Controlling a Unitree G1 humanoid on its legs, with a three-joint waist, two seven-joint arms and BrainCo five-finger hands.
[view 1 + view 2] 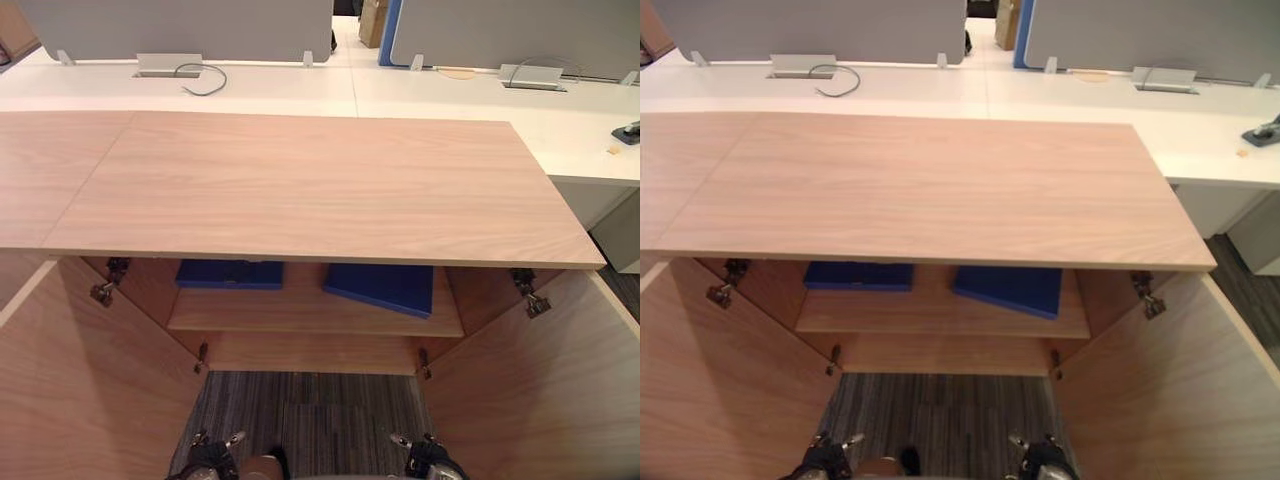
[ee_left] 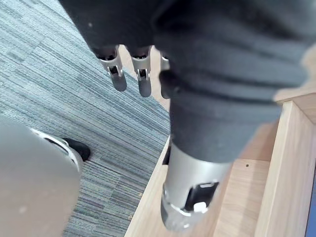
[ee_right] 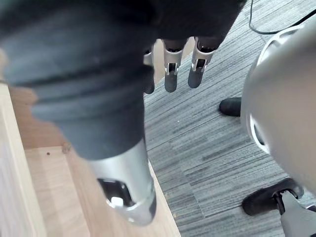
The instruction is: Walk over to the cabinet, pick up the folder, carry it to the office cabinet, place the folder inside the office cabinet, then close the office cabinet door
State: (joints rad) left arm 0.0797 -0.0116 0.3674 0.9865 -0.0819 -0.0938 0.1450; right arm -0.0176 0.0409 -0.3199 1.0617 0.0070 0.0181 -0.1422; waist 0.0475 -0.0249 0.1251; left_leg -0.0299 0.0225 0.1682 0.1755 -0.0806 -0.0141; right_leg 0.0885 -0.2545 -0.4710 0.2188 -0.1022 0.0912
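Note:
A low wooden office cabinet (image 1: 320, 190) stands right in front of me with both doors swung open toward me. On its inner shelf (image 1: 300, 312) lie two blue folders: one flat at the left (image 1: 230, 273), one turned at an angle at the right (image 1: 380, 287). The cabinet top hides their far parts. My left hand (image 1: 213, 455) hangs low over the carpet beside the left door (image 1: 80, 380), its fingers (image 2: 118, 74) straight and holding nothing. My right hand (image 1: 425, 455) hangs the same way by the right door (image 1: 540, 390), its fingers (image 3: 170, 74) straight and empty.
Behind the cabinet runs a white desk (image 1: 400, 95) with grey partition screens (image 1: 180, 25), cable boxes and a loose cable (image 1: 200, 78). A dark object (image 1: 628, 132) lies at the desk's right end. Striped grey carpet (image 1: 310, 410) lies between the open doors.

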